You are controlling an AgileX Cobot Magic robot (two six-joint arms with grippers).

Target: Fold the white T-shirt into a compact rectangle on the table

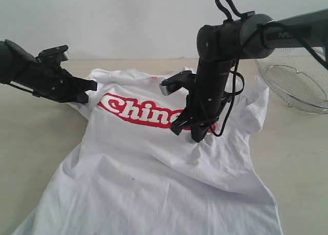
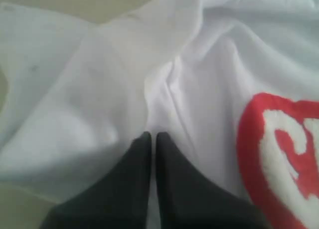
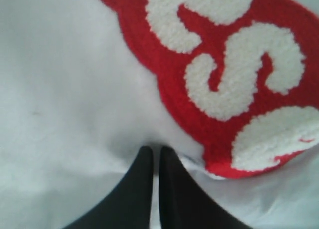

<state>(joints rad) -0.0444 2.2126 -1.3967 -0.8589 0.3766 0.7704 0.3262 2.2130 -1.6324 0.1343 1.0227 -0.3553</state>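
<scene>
1. While the white T-shirt (image 1: 154, 178) lies chest-up and spread on the counter (image 1: 41, 137), its collar points to the far side and its hem runs off the near edge of the exterior view.
2. Red-outlined white lettering (image 1: 138, 109) crosses the chest. Only its left part is readable in the exterior view, because the right arm covers its right end.
3. Left claw (image 2: 149, 135): positioned at the far-left shoulder of the shirt, just left of the first letter. Its fingers are clenched tip to tip, and a ridge of white cloth rises from between the tips, so it grasps a pinch of the shirt.
4. Right claw (image 3: 153, 149): positioned on the chest at the right end of the lettering, pointing down into the cloth. Its fingers are clenched together, and the fabric puckers at the tips, right at the red border of the last letters, so it also grasps a pinch of the shirt.
5. Wrinkles fan out from the right claw toward the near right of the shirt.
6. Right sleeve: bunched and raised toward the far right.
7. Wire-mesh basket (image 1: 297, 84): stands on the counter at the far right, apart from the shirt.
</scene>
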